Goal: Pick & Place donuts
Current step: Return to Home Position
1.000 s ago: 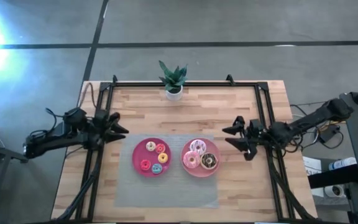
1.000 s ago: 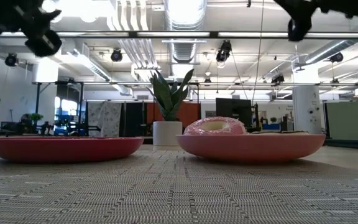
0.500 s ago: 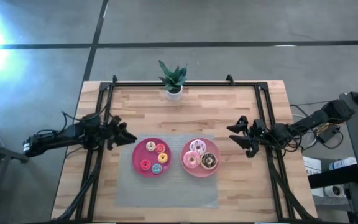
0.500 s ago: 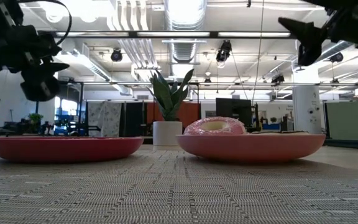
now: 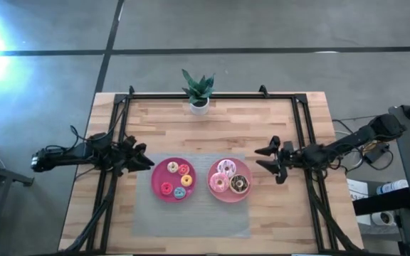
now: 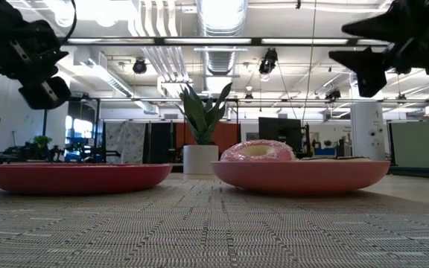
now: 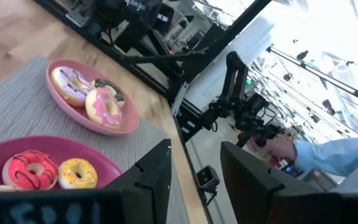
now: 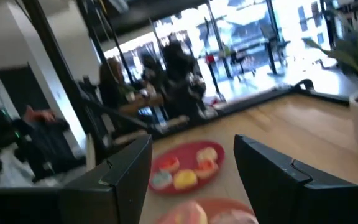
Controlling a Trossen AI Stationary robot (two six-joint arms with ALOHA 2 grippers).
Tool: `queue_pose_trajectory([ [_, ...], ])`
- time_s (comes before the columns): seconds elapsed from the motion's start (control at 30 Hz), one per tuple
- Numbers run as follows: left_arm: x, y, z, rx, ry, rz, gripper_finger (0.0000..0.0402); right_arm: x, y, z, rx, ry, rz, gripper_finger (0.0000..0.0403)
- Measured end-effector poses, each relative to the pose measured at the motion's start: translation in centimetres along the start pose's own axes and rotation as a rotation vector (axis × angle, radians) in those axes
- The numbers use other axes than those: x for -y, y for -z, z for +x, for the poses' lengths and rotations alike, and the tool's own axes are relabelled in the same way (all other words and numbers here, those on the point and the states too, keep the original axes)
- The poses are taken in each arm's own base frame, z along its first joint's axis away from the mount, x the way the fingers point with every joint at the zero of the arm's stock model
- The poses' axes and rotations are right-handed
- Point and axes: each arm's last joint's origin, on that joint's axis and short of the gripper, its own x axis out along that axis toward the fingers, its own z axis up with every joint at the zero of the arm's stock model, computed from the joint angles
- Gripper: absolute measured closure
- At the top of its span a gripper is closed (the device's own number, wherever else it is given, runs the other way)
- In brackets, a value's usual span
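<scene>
- Wood table (image 5: 226, 121) carries a grey woven mat (image 5: 191, 220) with two plates side by side on it
- On the mat, the dark pink plate (image 5: 157, 176) lies at 9 o'clock of the pale pink plate (image 5: 228, 198) and holds five small donuts (image 5: 184, 169): two red, one white, one yellow, one blue
- Inside the pale pink plate sit three larger ones: the striped donut (image 5: 225, 168) at 12 o'clock, the pink donut (image 5: 218, 183) at 8, the chocolate donut (image 5: 239, 184) at 4
- Raised off the table at 10 o'clock of the dark pink plate, the left gripper (image 5: 146, 156) has its fingers apart and holds nothing
- At 2 o'clock of the pale pink plate, the right gripper (image 5: 263, 158) hangs with fingers spread, empty
- Green potted plant (image 5: 198, 91) stands at the table's 12 o'clock edge
</scene>
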Motion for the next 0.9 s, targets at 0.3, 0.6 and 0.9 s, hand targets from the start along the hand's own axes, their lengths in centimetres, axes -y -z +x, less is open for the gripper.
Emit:
queue_pose_trajectory([
  [0.3,-0.3,0.2,0.2,-0.012,-0.020,-0.010,0.0289,0.4,1.1,-0.1,-0.112,0.037,-0.045,0.0183],
  [0.6,-0.4,0.2,0.3,-0.020,-0.028,-0.014,0.0289,0.4,0.9,-0.2,-0.109,0.036,-0.044,0.0183],
  [0.9,-0.5,0.2,0.3,-0.021,-0.028,-0.015,0.0289,0.3,-1.5,-1.6,0.035,-0.003,0.011,0.0183],
])
